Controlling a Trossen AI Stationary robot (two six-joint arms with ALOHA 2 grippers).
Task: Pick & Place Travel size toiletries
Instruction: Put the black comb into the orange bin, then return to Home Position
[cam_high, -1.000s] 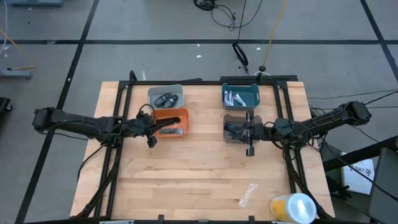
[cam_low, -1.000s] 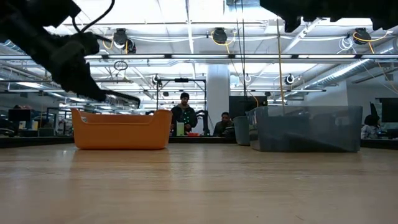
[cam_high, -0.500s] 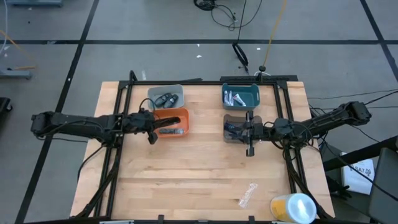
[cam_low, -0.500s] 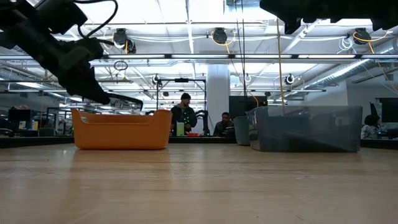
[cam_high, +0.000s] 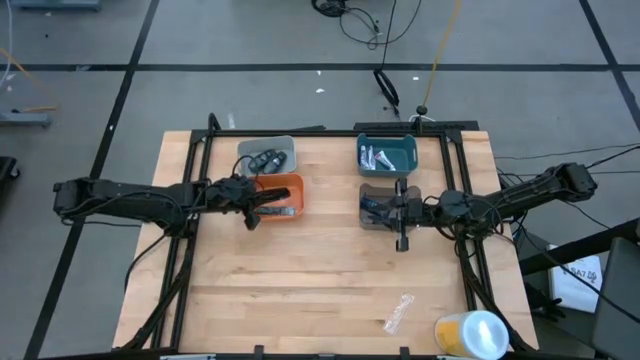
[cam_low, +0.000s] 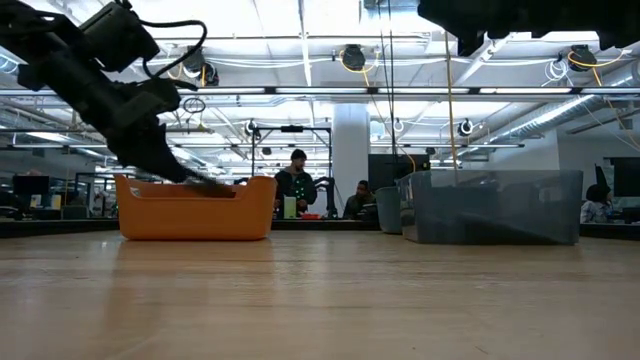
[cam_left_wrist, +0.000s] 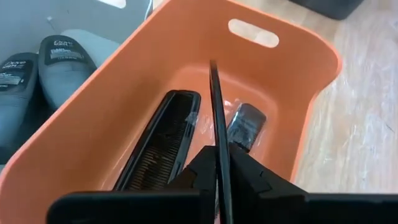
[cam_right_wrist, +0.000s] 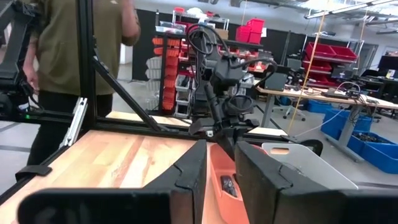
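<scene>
My left gripper (cam_high: 252, 213) (cam_left_wrist: 219, 158) hangs over the near-left part of the orange bin (cam_high: 278, 196) (cam_left_wrist: 292, 99), shut on a thin black stick-shaped piece (cam_left_wrist: 215, 106) (cam_low: 208, 184). That piece slants down into the bin. Another black comb-like piece (cam_left_wrist: 158, 140) and a small dark wrapped item (cam_left_wrist: 245, 124) lie on the bin's floor. Two dark grey oval pieces (cam_left_wrist: 43, 62) lie in the light grey bin (cam_high: 266, 156). My right gripper (cam_high: 393, 212) (cam_right_wrist: 219, 155) waits above the dark grey bin (cam_high: 378, 205), a narrow gap between its fingers and nothing in it. My left gripper pinches the thin black stick's near end (cam_left_wrist: 217, 142) between its two fingers, which lie on its flat sides. The fingers slant down from the table's left side, along the stick. The stick juts forward past the fingertips, lifted, with its free end (cam_left_wrist: 212, 68) inside the orange bin.
The teal bin (cam_high: 387, 153) holds silvery-white tubes. A clear wrapper (cam_high: 398, 312) and a yellow-and-white cylinder (cam_high: 470, 333) lie at the near right corner. A person (cam_right_wrist: 68, 50) stands beyond the table's left side. Bare wood fills the table's middle and near left.
My left gripper has moved down and toward the orange bin, still shut on the black stick. The stick's free end, which was above the bin's rim, now dips into the bin.
</scene>
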